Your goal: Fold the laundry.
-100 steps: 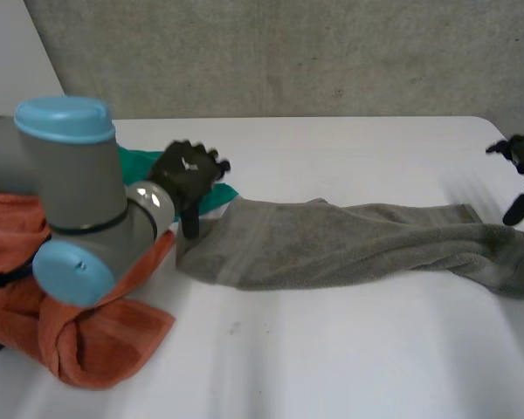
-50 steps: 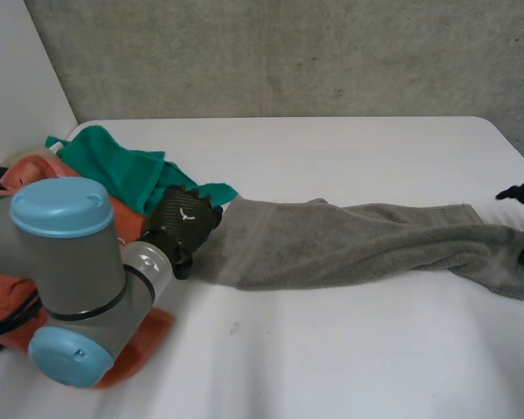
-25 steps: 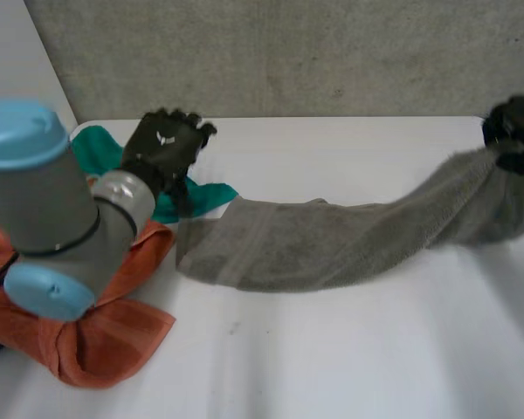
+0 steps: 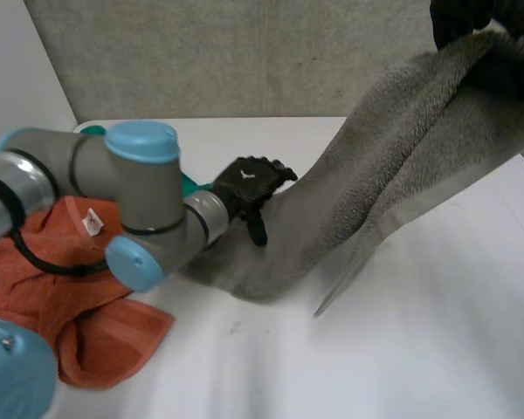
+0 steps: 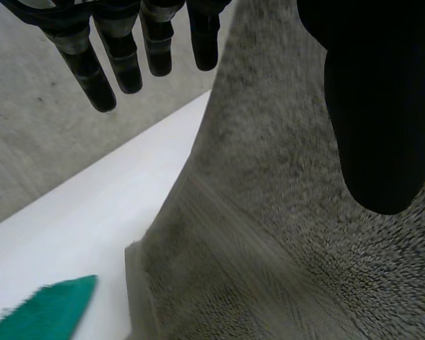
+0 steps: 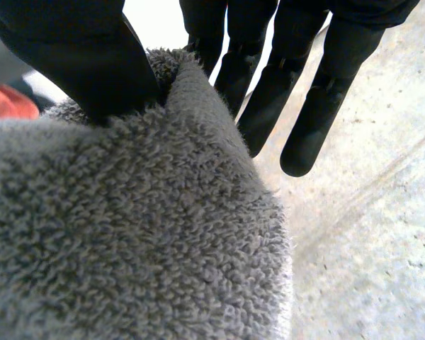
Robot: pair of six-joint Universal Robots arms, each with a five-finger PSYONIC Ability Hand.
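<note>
No writing, label or number can be read anywhere

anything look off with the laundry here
The grey towel hangs bunched and slanting from the right hand, pinched at one end, its other end lying on the table by the left hand. The orange cloth lies crumpled nearby, unfolded.

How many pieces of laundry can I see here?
3: a grey towel held up by the right hand, an orange cloth beside the left arm, a green cloth peeking from behind that arm. Others may be hidden.
</note>
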